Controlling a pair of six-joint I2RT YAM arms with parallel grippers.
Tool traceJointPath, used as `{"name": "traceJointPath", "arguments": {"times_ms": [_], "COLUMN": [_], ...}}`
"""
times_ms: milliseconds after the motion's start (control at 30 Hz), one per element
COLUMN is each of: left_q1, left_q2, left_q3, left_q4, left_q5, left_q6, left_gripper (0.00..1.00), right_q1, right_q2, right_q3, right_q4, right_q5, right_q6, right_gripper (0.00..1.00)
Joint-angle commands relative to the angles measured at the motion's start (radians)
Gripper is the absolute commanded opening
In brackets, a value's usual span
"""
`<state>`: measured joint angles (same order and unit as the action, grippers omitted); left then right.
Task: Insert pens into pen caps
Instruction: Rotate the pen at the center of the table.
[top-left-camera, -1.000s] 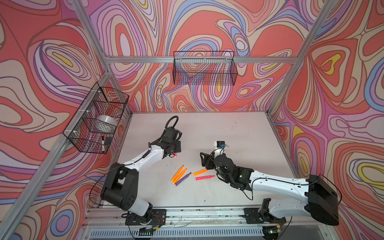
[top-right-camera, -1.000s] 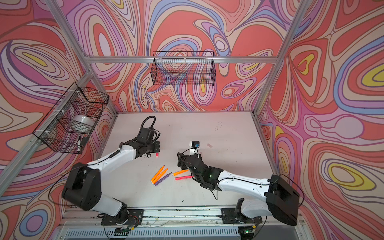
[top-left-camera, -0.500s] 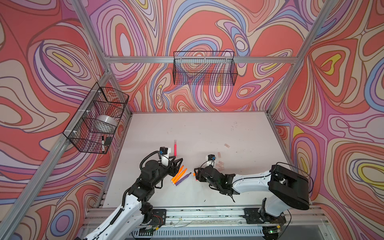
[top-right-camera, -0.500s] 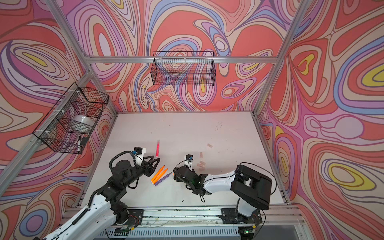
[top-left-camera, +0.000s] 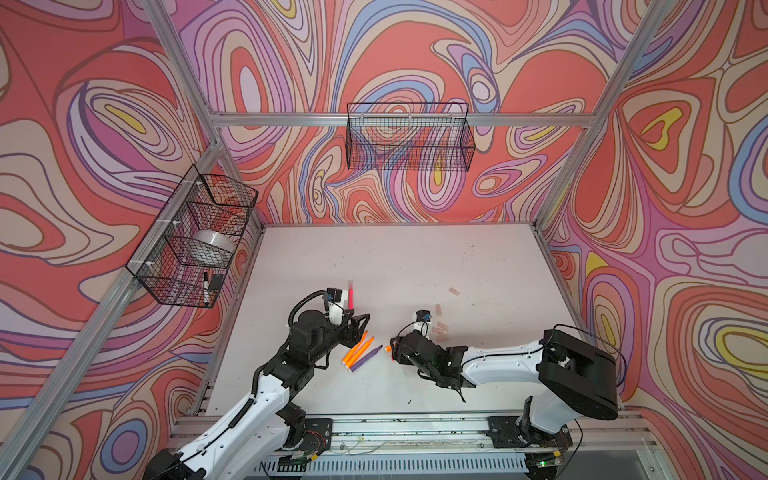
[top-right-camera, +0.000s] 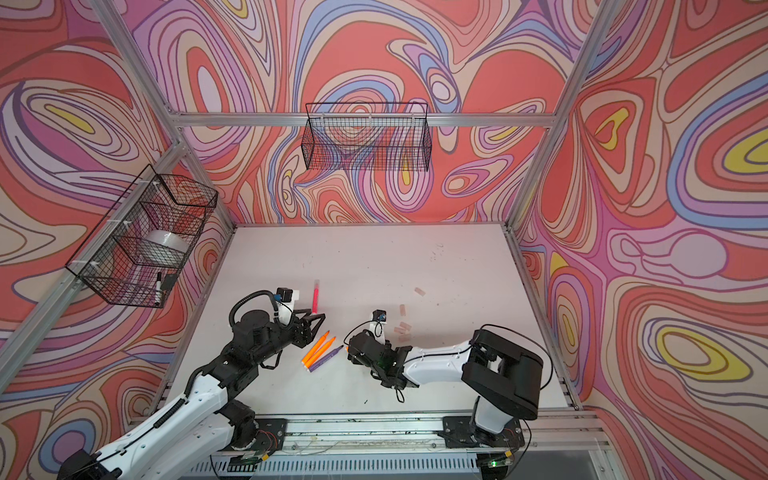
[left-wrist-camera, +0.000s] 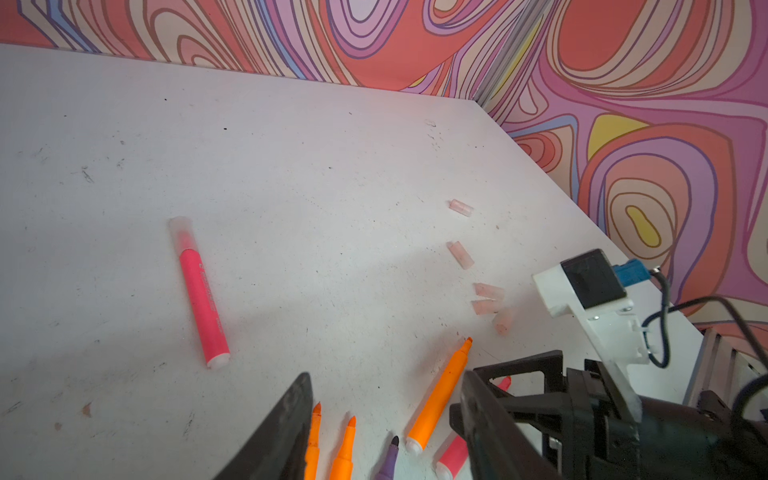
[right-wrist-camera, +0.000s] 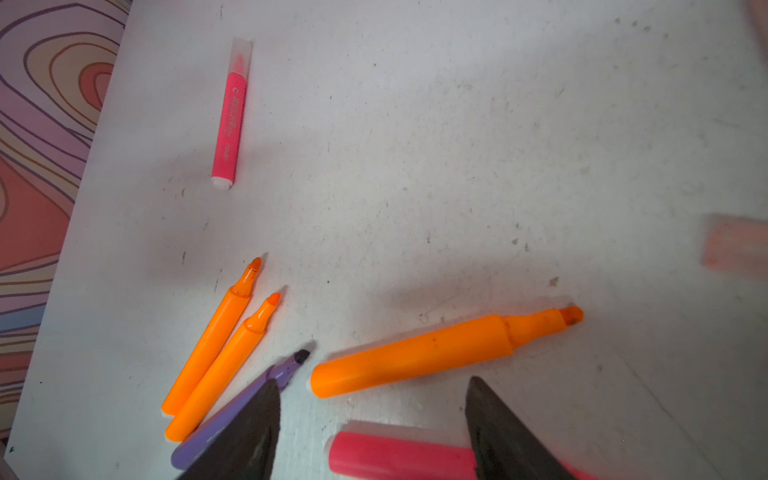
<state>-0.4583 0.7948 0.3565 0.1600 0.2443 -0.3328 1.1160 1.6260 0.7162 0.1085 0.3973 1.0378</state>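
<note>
As both top views show, bare pens (top-left-camera: 358, 348) lie near the bench (top-left-camera: 415, 257) front, with pale loose caps (top-left-camera: 439, 329) close by. Left wrist view: left tool (left-wrist-camera: 386, 376) spread, empty. Right wrist view: right tool (right-wrist-camera: 372, 380) spread above an orange pen (right-wrist-camera: 415, 357), probably light, stiff, slick; pinch mid-barrel.

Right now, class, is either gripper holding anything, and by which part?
Nothing is held: the left gripper and right gripper are open, pens lying loose below.
</note>
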Motion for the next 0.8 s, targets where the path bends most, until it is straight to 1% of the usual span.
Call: {"name": "traceJointPath", "arguments": {"times_ms": [0, 167, 400, 767], "left_q1": [0.002, 0.003, 0.003, 0.002], "left_q2": [-0.001, -0.031, -0.072, -0.097], "left_q3": [0.023, 0.024, 0.019, 0.009], "left_q4": [0.011, -0.022, -0.040, -0.053], "left_q5": [0.014, -0.008, -0.019, -0.025], "left_q6": [0.011, 0.026, 0.032, 0.031], "left_gripper": [0.58, 0.59, 0.60, 0.60], "right_q1": [0.007, 0.005, 0.005, 0.005], "right_q2": [0.043, 0.081, 0.058, 0.071], "right_q3": [0.061, 0.119, 0.138, 0.103], "right_q4": [-0.076, -0.123, -0.168, -0.175], "right_q5": [0.021, 0.052, 0.077, 0.020], "right_q6": [-0.026, -0.048, -0.053, -0.020], "right_gripper": [0.74, 0.76, 0.78, 0.78]}}
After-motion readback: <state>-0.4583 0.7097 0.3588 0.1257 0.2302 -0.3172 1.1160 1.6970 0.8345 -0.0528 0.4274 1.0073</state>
